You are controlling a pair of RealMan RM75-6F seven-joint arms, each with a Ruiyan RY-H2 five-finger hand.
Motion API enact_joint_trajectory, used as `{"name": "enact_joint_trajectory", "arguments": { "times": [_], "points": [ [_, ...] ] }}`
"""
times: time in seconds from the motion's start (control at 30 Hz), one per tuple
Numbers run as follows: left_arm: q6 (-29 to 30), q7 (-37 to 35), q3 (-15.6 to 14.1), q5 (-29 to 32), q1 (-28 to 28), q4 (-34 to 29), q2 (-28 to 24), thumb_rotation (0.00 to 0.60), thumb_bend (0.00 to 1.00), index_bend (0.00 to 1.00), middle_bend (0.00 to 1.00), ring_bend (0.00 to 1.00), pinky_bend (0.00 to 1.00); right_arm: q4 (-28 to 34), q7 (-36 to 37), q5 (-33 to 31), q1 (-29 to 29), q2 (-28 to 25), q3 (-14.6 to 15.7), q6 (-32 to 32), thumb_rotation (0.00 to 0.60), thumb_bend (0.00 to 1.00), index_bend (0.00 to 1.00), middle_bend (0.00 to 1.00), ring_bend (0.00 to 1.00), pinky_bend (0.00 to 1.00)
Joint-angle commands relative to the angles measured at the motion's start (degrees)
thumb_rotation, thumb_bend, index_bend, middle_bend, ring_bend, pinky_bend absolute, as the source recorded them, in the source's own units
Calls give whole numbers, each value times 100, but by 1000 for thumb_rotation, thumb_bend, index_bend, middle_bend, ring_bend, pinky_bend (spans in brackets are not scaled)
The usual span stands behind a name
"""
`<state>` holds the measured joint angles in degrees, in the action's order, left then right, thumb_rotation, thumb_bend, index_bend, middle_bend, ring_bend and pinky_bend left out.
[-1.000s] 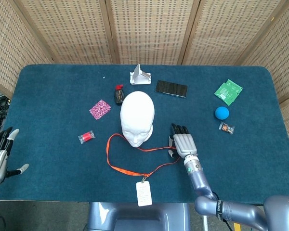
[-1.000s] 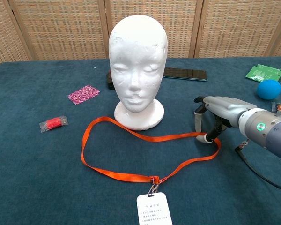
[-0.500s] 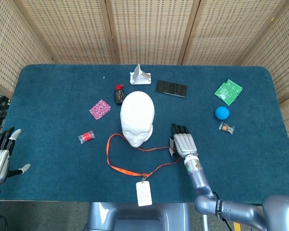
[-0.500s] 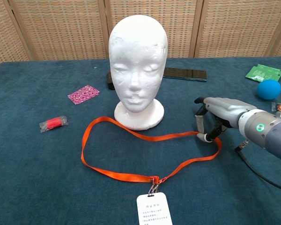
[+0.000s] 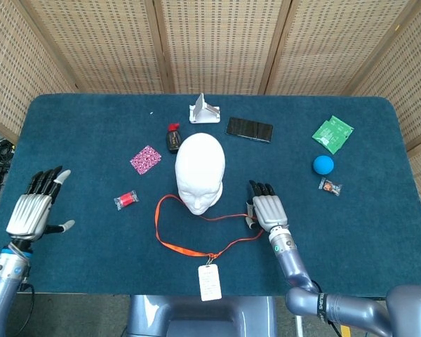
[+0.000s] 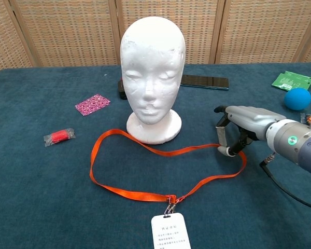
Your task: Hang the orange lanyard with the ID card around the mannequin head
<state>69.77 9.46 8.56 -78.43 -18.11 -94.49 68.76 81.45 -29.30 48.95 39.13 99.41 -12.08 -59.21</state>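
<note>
The white mannequin head (image 5: 200, 173) stands upright on the blue table (image 5: 84, 133). The orange lanyard (image 6: 145, 171) lies in a loop on the table just in front of the head, with its ID card (image 6: 170, 232) at the near end. The right hand (image 6: 243, 127) pinches the loop's right end between thumb and fingers. The left hand (image 5: 35, 208) is well off to the head's left, fingers straight, thumb apart, holding nothing.

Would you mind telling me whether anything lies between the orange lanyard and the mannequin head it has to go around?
Nothing visible does. The orange lanyard lies on the cloth right beside the base of the mannequin head, and the right hand is already at its right end.
</note>
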Motion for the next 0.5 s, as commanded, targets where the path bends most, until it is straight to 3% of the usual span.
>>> {"name": "enact_joint_trajectory", "arguments": {
  "times": [0.03,0.2,0.5],
  "points": [
    [-532,90,217,140,-516,350,393,600,18,49,0,0,0,64,52,50,-11,-53,-1,-2,600,607,692,32,0,0],
    [-1103,116,444,165,-1357,1607,1536,600,214,280,0,0,0,194,154,115,-19,-148,-2,36,600,611,693,33,0,0],
    [-1866,312,602,712,-2174,2692,2690,600,247,322,0,0,0,88,270,31,30,-118,-9,205,600,618,696,33,0,0]
  ]
}}
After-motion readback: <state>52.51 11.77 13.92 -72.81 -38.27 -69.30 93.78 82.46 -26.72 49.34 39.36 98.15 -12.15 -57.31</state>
